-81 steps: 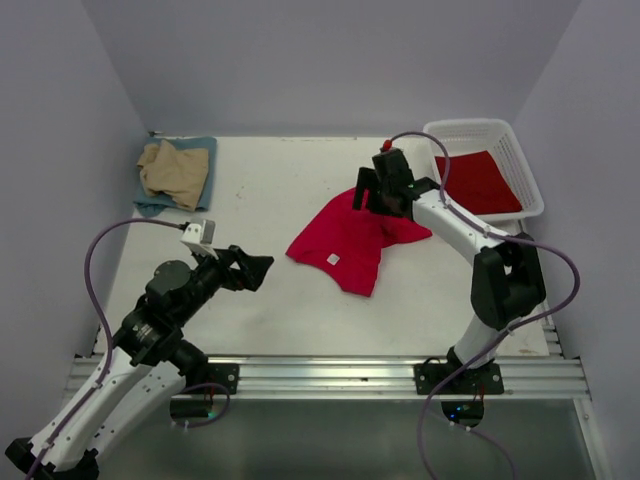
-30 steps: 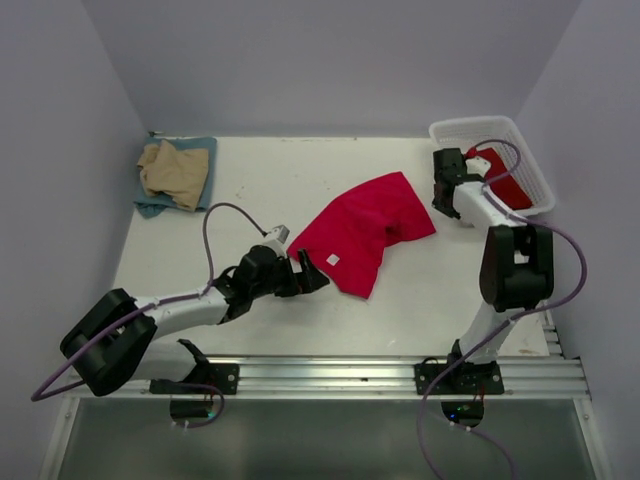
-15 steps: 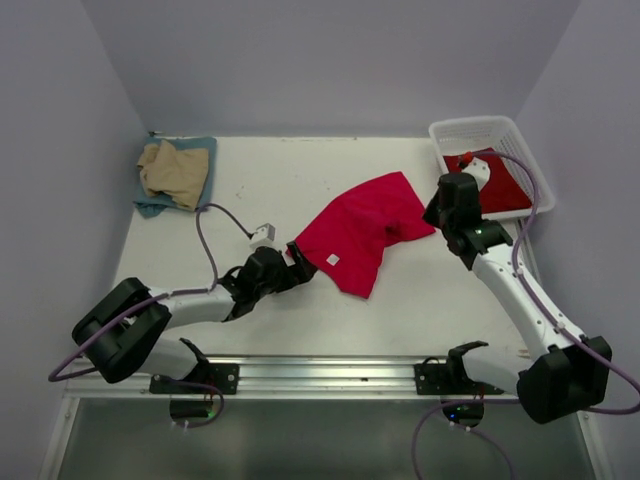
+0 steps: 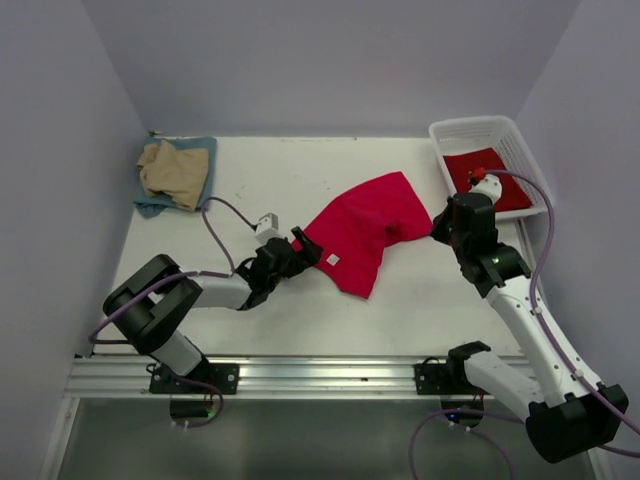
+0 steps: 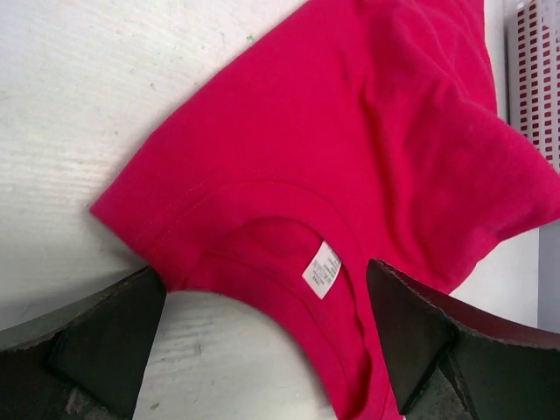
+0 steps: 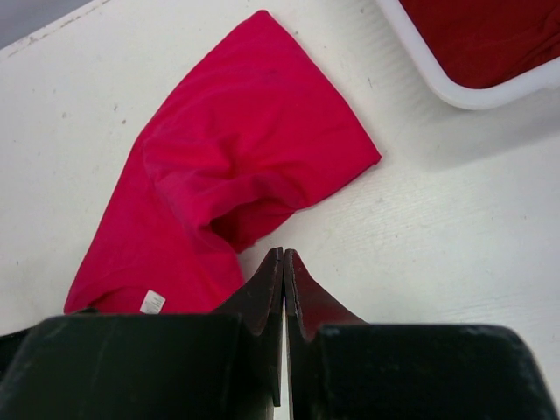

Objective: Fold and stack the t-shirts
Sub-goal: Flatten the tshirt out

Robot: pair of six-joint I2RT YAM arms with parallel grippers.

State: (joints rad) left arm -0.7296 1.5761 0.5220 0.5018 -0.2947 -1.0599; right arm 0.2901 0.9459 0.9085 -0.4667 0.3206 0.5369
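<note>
A bright red t-shirt (image 4: 365, 228) lies crumpled in the middle of the table, its white neck tag (image 5: 322, 269) facing up. My left gripper (image 4: 300, 250) is open and low at the shirt's near-left corner. In the left wrist view its fingers (image 5: 96, 341) straddle the collar edge of the red shirt (image 5: 350, 157). My right gripper (image 4: 438, 228) is shut and empty just off the shirt's right edge, its tips (image 6: 283, 262) over bare table beside the red cloth (image 6: 236, 184). A tan shirt (image 4: 175, 170) lies on a blue-grey one (image 4: 150, 205) at the back left.
A white lattice basket (image 4: 490, 130) stands at the back right with another red shirt (image 4: 487, 178) inside; its rim (image 6: 437, 79) shows in the right wrist view. Grey walls close in the table on three sides.
The right arm has swung up from over the shirt to just off its right edge, now shut. The left gripper has slid right up to the shirt's collar corner. The shirt itself has not moved in the last second.
</note>
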